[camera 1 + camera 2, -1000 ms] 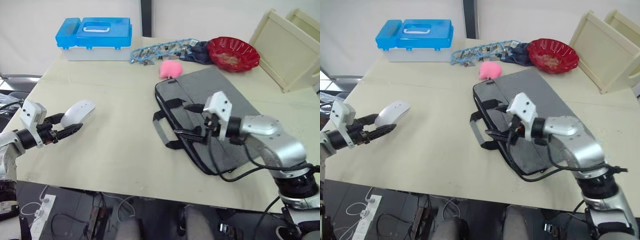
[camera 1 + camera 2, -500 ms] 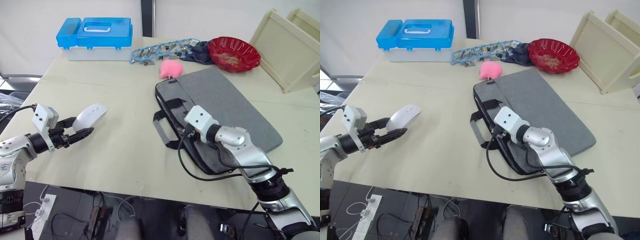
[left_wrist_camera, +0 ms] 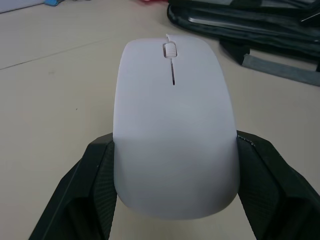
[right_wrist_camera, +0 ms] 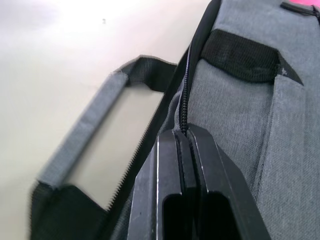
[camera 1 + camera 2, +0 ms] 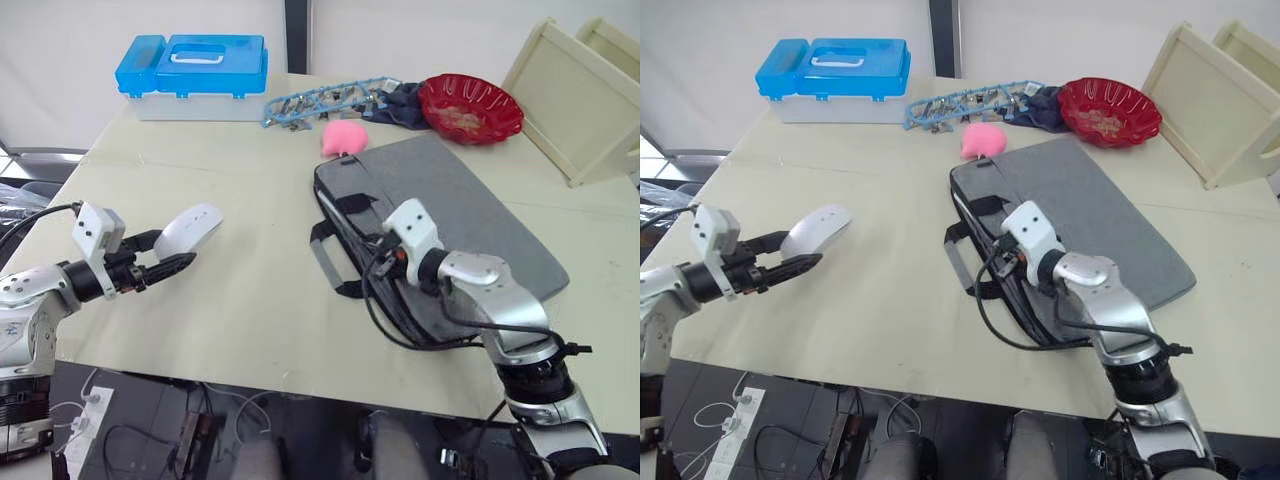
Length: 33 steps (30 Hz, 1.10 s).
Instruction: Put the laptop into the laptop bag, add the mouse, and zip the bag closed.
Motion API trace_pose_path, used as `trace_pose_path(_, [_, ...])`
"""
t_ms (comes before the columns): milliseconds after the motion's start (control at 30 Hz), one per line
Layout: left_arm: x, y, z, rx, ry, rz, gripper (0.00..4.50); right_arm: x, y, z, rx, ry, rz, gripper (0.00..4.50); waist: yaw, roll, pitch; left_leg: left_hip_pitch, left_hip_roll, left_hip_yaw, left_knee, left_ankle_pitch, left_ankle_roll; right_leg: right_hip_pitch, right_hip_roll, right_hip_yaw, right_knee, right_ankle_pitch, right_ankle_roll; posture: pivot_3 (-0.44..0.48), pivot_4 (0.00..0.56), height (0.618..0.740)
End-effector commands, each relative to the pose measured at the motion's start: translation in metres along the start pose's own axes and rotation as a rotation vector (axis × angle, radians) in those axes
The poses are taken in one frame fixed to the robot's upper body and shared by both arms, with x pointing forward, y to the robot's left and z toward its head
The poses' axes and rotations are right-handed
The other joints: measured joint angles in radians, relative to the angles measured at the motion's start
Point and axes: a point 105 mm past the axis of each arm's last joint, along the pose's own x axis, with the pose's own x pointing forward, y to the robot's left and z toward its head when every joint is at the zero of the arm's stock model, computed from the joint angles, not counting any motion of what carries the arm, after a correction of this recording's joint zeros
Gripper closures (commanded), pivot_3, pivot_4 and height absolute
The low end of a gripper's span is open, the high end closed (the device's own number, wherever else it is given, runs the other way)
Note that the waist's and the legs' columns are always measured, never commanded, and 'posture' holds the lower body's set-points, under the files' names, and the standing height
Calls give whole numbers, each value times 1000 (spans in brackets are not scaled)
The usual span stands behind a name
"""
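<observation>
Table (image 5: 250, 320): wide bare stretch between the two arms, from the near edge up to the middle. Far edge crowded: blue box (image 5: 192, 76) at the far left corner, blue rack (image 5: 325, 100) of small items beside it, red bowl (image 5: 470, 107) further right, pink fuzzy thing (image 5: 343, 138) just off the far corner of the laptop bag (image 5: 480, 215).

Laptop bag lies flat on the right half of the table, angled, its near left corner closest to the table's front edge. One strap handle sticks out from its left side onto open table. Zipper (image 4: 184, 97) along that left edge runs up the side of the grey fabric.

Left gripper (image 5: 160, 265): near the left front of the table, fingers (image 3: 95, 185) spread to the width of the mouse (image 5: 188, 229) and clamped on its two sides. Mouse points toward the bag, well apart from it.

Right gripper (image 4: 182, 145): at the bag's left edge by the handle, fingers pressed together, tips right at the zipper line; what they pinch, if anything, is hidden
</observation>
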Motion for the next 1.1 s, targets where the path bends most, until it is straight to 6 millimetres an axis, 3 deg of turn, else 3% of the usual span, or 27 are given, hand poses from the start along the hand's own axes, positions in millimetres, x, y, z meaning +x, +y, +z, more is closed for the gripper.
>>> trace_pose_path(33, [15,-18,23,46,-65,-98,1768,-17,0,44,36,-144,55,4461,-1,0,0,0,0,0,0,0,0,0,0,0,0,0,0,0,150,740])
trace_pose_path(133, [36,-36,26,62,-71,-171,1768,-22,-8,63,15,-181,62,4461,-3,1,0,1,0,0,-1,0,0,0,0,0,0,0,0,0,150,740])
trace_pose_path(267, [63,-56,30,63,-89,-259,1768,-24,-5,76,18,-202,126,4461,-4,0,0,1,0,0,-1,0,0,0,0,0,0,0,0,0,150,740])
trace_pose_path(400, [83,-63,29,59,-54,-273,1768,-27,2,83,61,-217,188,4461,-9,1,0,1,0,1,-1,0,0,0,0,0,0,0,0,0,150,740])
trace_pose_path(533, [132,-82,41,126,-71,-319,1768,-32,13,96,84,-254,246,4461,-4,1,0,0,-1,0,0,0,0,0,0,0,0,0,0,0,150,740])
trace_pose_path(700, [171,-96,45,179,-71,-319,1768,-37,17,107,148,-298,269,4461,-7,1,0,0,-1,0,0,0,0,0,0,0,0,0,0,0,150,740])
trace_pose_path(1100, [224,-130,43,178,-63,-361,1768,-48,24,123,250,-388,296,4461,-2,1,1,-1,-1,-1,-1,0,0,0,0,0,-2,0,0,0,150,740])
